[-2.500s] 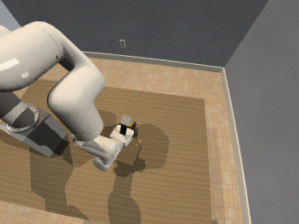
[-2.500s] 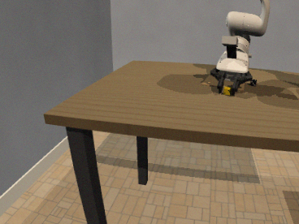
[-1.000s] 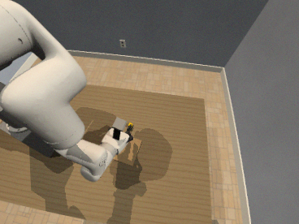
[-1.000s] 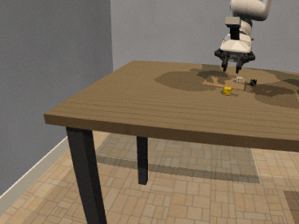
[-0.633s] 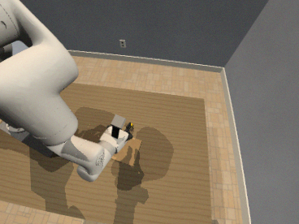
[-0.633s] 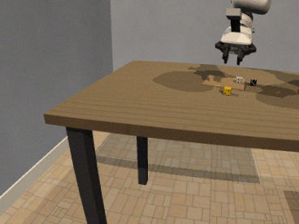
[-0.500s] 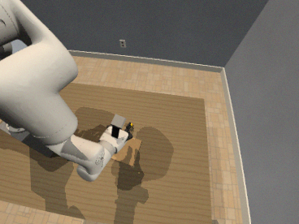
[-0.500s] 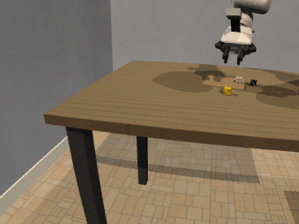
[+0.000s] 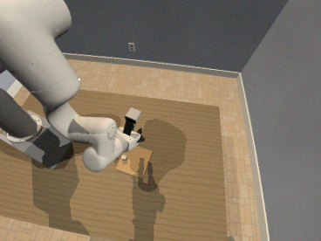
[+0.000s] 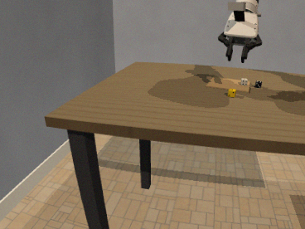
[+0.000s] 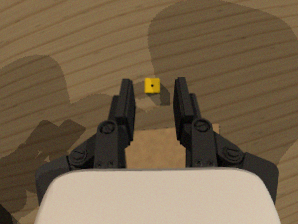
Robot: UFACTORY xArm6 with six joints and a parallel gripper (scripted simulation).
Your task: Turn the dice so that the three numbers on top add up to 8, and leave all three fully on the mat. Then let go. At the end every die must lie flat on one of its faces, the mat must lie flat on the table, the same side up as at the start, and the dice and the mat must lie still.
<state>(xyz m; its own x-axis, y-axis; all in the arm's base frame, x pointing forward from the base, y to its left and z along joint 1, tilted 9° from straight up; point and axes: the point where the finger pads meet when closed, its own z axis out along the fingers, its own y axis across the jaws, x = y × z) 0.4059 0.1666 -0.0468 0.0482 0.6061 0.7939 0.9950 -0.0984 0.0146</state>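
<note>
My gripper [image 10: 235,56] [image 11: 154,91] [image 9: 140,134] hangs high above the table with its fingers partly apart and nothing between them. A tan mat [image 10: 221,83] [image 9: 141,157] [image 11: 154,151] lies flat on the table. A white die [image 10: 244,81] [image 9: 124,157] sits on the mat. A black die [image 10: 259,84] sits at the mat's right edge; I cannot tell whether it is fully on it. A yellow die [image 10: 232,93] [image 11: 152,84] lies on the bare table just off the mat's front edge, far below my fingertips in the wrist view. The top faces are too small to read.
The wooden table [image 10: 166,108] [image 9: 192,183] stands on dark legs near grey walls. The arm's base and big links [image 9: 39,87] fill the left of the top view and hide part of the mat.
</note>
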